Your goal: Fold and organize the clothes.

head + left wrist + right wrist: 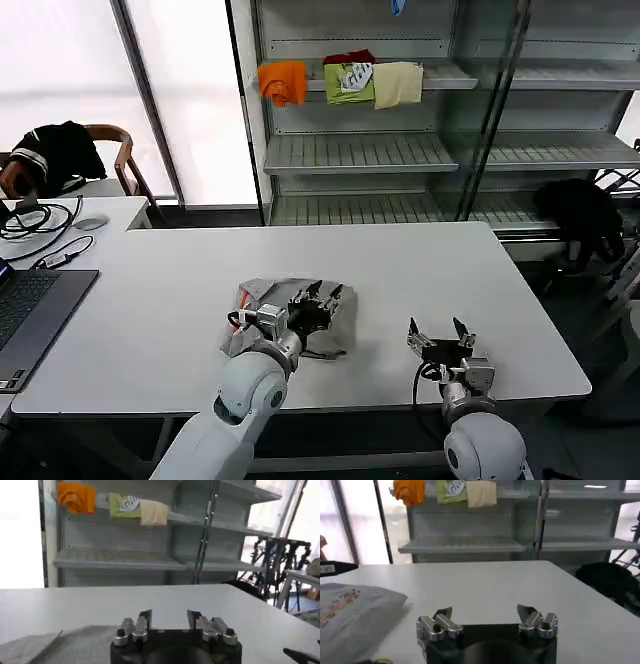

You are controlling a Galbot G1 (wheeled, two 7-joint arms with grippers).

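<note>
A folded grey T-shirt (285,312) lies as a rumpled bundle on the white table (180,290), near the front edge and a little to the robot's left of centre. The left gripper (322,297) hovers right over the bundle's right part, its fingers spread with nothing between them; in the left wrist view the same gripper (169,620) points out across the table with grey cloth (60,642) just beneath and beside it, though whether it touches the fabric cannot be told. The right gripper (441,335) sits above bare tabletop to the right of the shirt, well apart from it, its fingers also released and empty. In the right wrist view that gripper (487,614) faces the shelves, and the T-shirt (355,615) shows off to one side with a small multicoloured print (340,605) on its top. Behind the table stands a shelf unit (400,150) carrying folded orange (283,81), green (349,82) and cream (398,84) cloths. A laptop (30,310) lies at the table's left edge.
</note>
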